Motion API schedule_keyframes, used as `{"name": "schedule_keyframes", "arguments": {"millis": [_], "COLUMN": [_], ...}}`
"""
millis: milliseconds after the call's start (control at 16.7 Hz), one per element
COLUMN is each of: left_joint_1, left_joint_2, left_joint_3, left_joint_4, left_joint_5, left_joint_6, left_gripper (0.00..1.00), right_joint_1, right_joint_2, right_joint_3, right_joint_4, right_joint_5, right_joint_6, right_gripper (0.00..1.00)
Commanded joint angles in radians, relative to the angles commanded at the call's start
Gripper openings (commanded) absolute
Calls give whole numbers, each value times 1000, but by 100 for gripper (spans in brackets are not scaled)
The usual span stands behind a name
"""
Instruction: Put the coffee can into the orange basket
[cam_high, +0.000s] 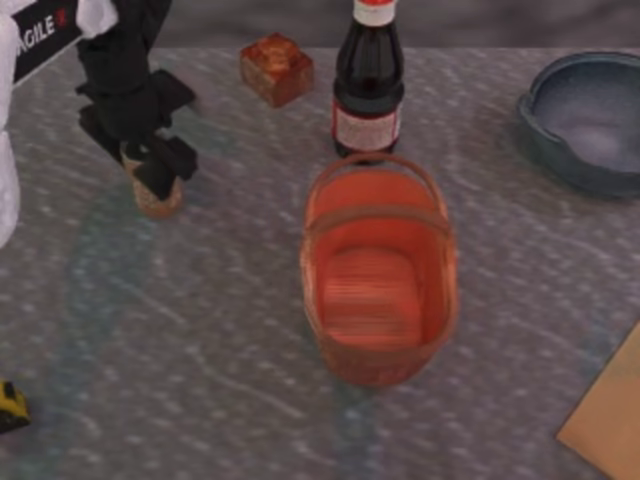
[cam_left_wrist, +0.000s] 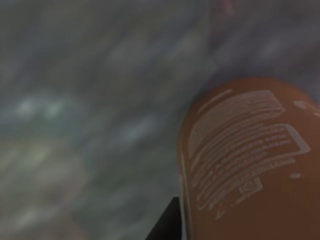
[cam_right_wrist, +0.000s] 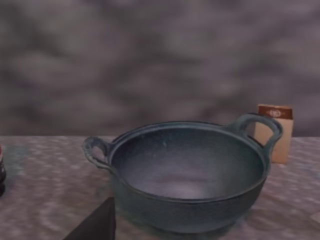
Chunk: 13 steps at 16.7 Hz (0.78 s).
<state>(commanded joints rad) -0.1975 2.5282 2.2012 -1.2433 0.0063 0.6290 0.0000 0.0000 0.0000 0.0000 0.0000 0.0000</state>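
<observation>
Top view: left gripper (cam_high: 153, 168) clamped on coffee can (cam_high: 158, 197) at 10 o'clock; next lift toward orange basket (cam_high: 378, 290); can't tell right jaws.

- Table (cam_high: 200, 360): grey mottled surface, filling nearly the whole top view.
- Orange basket (cam_high: 380, 275) at centre frame, resting on table, arched handle across its upper half.
- Dark bottle (cam_high: 368, 85) with red cap, top centre, upright, just above basket rim.
- Small orange-brown block (cam_high: 276, 68) left of bottle, near top edge.
- Blue-grey bowl (cam_high: 585, 120) at upper right, two handles visible in right wrist view.
- Coffee can (cam_high: 155, 190) at upper left, mostly hidden; contact with table not discernible.
- Tan flat piece (cam_high: 610, 420) at lower right corner.
- Small yellow-black item (cam_high: 12, 405) at lower left edge.
- Small tan box (cam_right_wrist: 274, 131) behind bowl in right wrist view.
</observation>
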Motion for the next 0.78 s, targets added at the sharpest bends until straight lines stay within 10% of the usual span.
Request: {"name": "schedule_keyframes", "arguments": {"millis": [780], "left_joint_1": [-6], "left_joint_2": [-9], "left_joint_3": [-30], "left_joint_4": [60], "left_joint_5": [42], "left_joint_6": [-16], "left_gripper": [0], "right_joint_1": [0], "right_joint_2": [0], "right_joint_3": [0], "right_joint_4": [0], "right_joint_5": [0], "right_joint_6": [0], "right_gripper": [100]}}
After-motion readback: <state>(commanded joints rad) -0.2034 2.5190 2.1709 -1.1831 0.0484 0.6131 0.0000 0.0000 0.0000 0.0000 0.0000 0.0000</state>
